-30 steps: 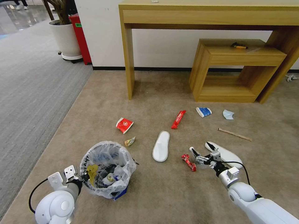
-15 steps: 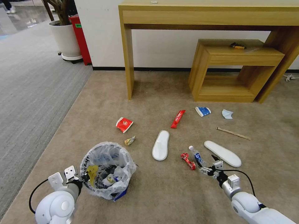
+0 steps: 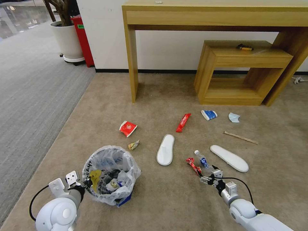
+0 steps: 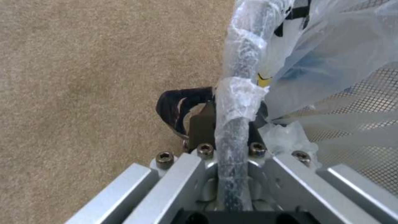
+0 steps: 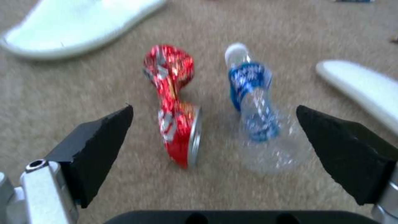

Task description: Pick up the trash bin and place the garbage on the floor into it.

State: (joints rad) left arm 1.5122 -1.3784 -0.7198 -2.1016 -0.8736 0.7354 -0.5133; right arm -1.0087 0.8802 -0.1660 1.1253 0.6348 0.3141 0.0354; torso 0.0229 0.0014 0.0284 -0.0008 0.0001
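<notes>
Down on the beige short-pile carpet (image 3: 166, 199), at the robot's left front, sits the small round black mesh trash bin with clear plastic bag liner (image 3: 110, 175), already part-filled w/ scraps. Left gripper (image 3: 84, 183) is clamped on its rim; in the left wrist view the bag-wrapped rim (image 4: 236, 102) runs straight betw. the jaws, which pinch it.

Garbage is scattered over the carpet to the bin's right and beyond. Closest to the work: a crumpled red drink can (image 5: 176, 105) and a tiny clear plastic bottle w/ blue label and white cap (image 5: 253, 102), lying side by side, just apart. Right gripper (image 3: 209, 175) hangs low right behind them, jaws spread wide, empty; both items sit betw. the black pads (image 5: 99, 146) in the right wrist view. Two white flat slippers flank them: one (image 3: 166, 149) on the bin side, one (image 3: 229, 158) on the far side.

Step in hand, by my read: bin is held, right arm is lining up a pick. Next move is to drop to carpet level and close round both the can and the bottle; w/ both in the span, a sloppy close could nudge one away.
</notes>
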